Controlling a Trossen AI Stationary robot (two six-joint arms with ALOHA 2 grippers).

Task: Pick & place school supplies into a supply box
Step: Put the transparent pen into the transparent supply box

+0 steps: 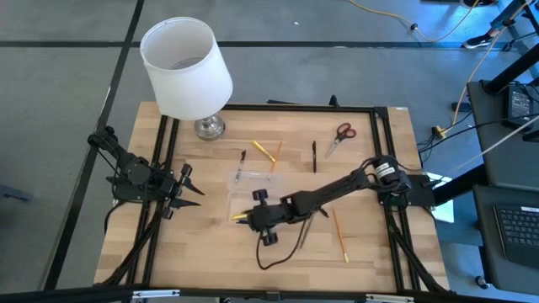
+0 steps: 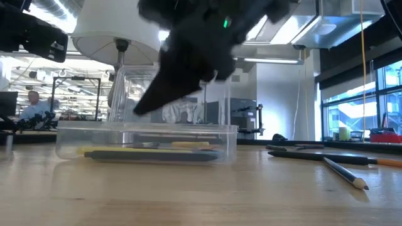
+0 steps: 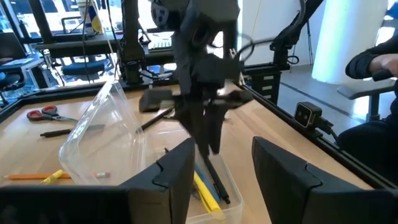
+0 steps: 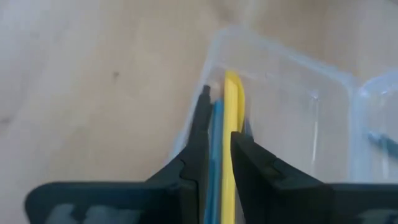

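Note:
The clear supply box [image 1: 253, 202] lies at the table's middle, its lid [image 3: 102, 134] tipped open. A yellow pencil [image 4: 231, 99] and a grey-blue pen [image 2: 151, 155] lie on its floor. My right gripper [image 1: 244, 217] hangs just above the box's near-left end, fingers slanting down, parted by a narrow gap and empty; the two supplies show through that gap in the right wrist view. My left gripper [image 1: 192, 190] waits open at the table's left, level, pointing at the box. Red-handled scissors [image 1: 341, 132] lie at the far right.
A white-shaded lamp [image 1: 187, 71] stands at the far left. Loose pencils and pens lie beyond the box [image 1: 265, 151], and a black pen [image 1: 314, 156] lies right of them. An orange pencil [image 1: 339, 234] and a dark one [image 1: 305, 231] lie at the near right.

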